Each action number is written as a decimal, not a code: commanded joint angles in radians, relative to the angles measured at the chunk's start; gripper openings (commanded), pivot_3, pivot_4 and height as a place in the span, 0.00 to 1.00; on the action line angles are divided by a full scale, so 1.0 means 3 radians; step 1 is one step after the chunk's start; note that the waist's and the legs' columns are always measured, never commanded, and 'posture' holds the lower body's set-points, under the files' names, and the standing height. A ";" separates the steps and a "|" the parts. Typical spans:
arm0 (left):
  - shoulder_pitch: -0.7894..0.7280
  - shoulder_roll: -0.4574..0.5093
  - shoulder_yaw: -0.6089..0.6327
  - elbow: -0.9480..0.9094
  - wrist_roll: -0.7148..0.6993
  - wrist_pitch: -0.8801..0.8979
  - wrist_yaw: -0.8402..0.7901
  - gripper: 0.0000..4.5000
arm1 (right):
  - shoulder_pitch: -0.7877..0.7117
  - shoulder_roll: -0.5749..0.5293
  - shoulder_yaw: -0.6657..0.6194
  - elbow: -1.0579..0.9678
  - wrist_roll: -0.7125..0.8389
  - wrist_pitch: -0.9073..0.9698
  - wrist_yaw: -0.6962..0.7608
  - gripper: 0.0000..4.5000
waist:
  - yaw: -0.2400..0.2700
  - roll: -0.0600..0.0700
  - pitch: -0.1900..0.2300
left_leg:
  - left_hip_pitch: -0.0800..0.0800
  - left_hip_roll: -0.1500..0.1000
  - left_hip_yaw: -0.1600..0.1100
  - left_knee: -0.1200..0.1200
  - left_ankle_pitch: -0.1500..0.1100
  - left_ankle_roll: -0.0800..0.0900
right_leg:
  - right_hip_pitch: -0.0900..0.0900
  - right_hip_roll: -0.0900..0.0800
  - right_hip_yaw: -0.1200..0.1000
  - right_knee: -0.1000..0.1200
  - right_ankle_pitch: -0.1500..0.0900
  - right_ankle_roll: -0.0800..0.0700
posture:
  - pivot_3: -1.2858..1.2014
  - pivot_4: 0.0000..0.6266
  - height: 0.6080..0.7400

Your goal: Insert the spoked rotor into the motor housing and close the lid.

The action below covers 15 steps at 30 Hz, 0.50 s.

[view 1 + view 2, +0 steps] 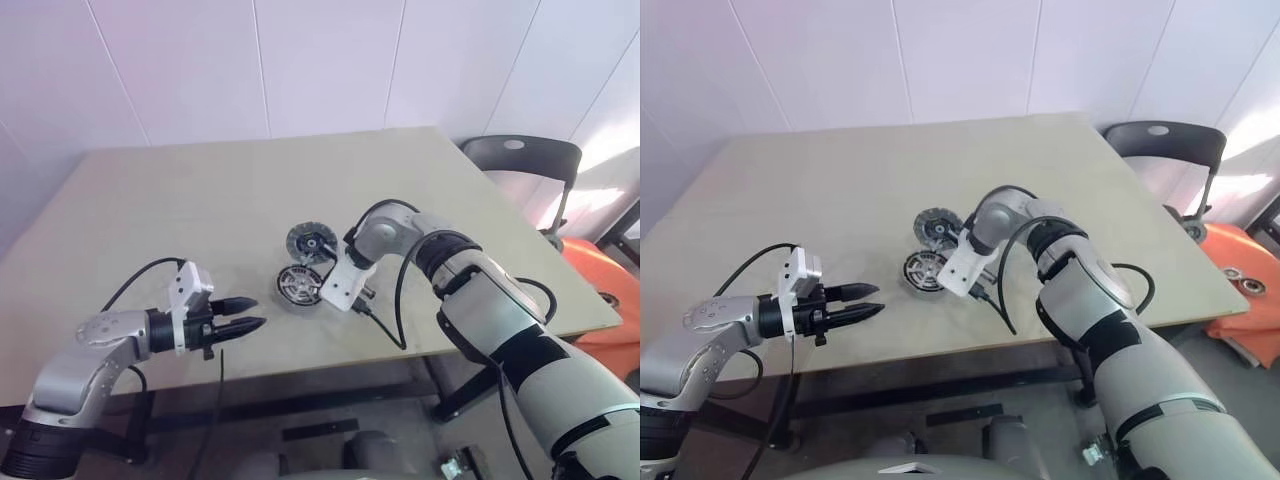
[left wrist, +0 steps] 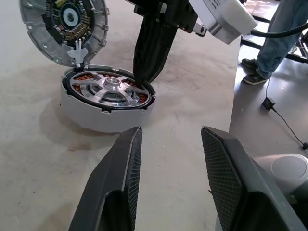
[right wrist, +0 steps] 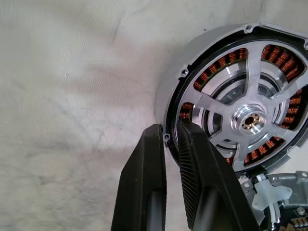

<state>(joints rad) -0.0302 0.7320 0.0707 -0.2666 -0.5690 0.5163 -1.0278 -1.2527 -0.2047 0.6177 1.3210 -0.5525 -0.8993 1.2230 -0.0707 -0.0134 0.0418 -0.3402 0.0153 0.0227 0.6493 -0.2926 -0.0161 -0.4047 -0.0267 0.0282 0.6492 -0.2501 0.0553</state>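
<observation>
spoked rotor seated in motor housing (lid raised)

**White-panelled room with a pale wooden table**

A wall of large white panels with thin seams runs behind a broad, pale beige wooden tabletop. At about two o'clock from the table's middle stands a black plastic chair with an oval cut-out in its backrest. At about four o'clock, beyond the table's edge, lies an orange fabric object. The grey concrete floor carries a black cable. Soft, even light falls across the tabletop.
</observation>
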 commanded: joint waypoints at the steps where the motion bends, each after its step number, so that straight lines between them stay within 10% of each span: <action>1: -0.0092 -0.0020 0.0022 0.0010 0.0009 -0.0061 -0.0002 0.47 | -0.0141 0.0040 -0.0352 -0.0066 0.0435 0.0771 0.0748 0.08 | 0.0009 0.0000 0.0000 | -0.0001 -0.0001 -0.0001 0.0000 0.0000 0.0000 | 0.0001 -0.0001 -0.0002 0.0000 0.0002 0.0003 | 0.52 0.00 1.00; 15: -0.0377 -0.0176 -0.0164 0.0336 0.0140 -0.0180 -0.0094 0.47 | -0.0134 -0.0315 0.0166 -0.0771 0.0811 0.2076 0.1305 0.08 | 0.0008 0.0005 0.0003 | -0.0004 -0.0004 -0.0003 0.0000 0.0000 0.0000 | -0.0001 -0.0004 -0.0006 -0.0002 0.0004 0.0008 | 0.52 0.00 1.00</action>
<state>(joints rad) -0.1183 0.6813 0.0184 -0.1633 -0.5310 0.4861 -1.0448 -1.2647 -0.2736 0.6407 1.1336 -0.3485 -0.3056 1.6065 -0.0683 -0.0119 0.0428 -0.3416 0.0142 0.0219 0.6494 -0.2927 -0.0162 -0.4053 -0.0278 0.0264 0.6485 -0.2488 0.0579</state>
